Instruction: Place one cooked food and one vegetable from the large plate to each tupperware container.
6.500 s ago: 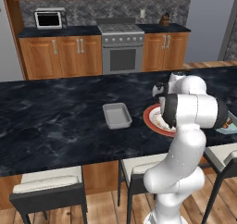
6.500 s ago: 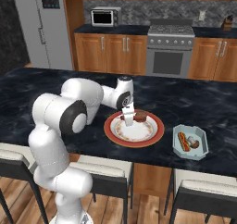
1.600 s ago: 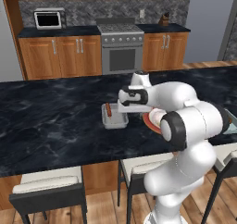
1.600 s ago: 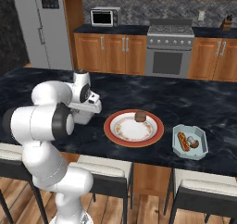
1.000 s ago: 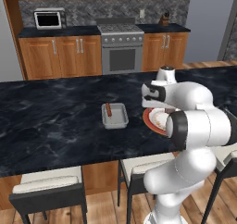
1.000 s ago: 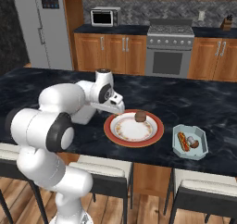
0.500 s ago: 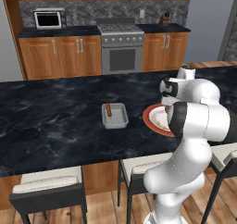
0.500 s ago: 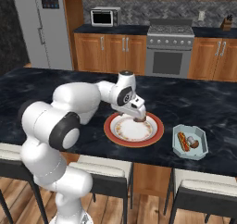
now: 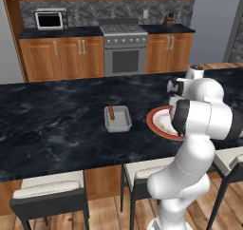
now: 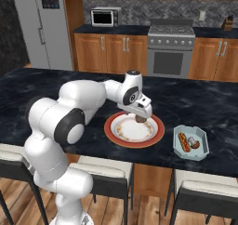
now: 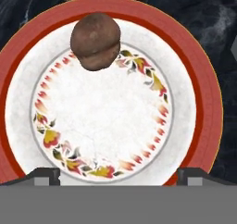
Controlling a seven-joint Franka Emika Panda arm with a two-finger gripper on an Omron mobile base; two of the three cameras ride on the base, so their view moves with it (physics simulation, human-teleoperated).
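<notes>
I am looking straight down on the large plate (image 11: 203, 98), its red rim sitting on the dark marbled table (image 11: 217, 15). A brown rounded food lump (image 11: 95, 40) is lying near the plate's far edge. My claw (image 11: 118, 174) fingertips (image 11: 44, 174) are standing wide apart.

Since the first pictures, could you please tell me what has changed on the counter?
The claw carried a sausage from the plate into the grey tub, let go, and swung back over the plate. The brown lump and the blue tub stayed put.
</notes>
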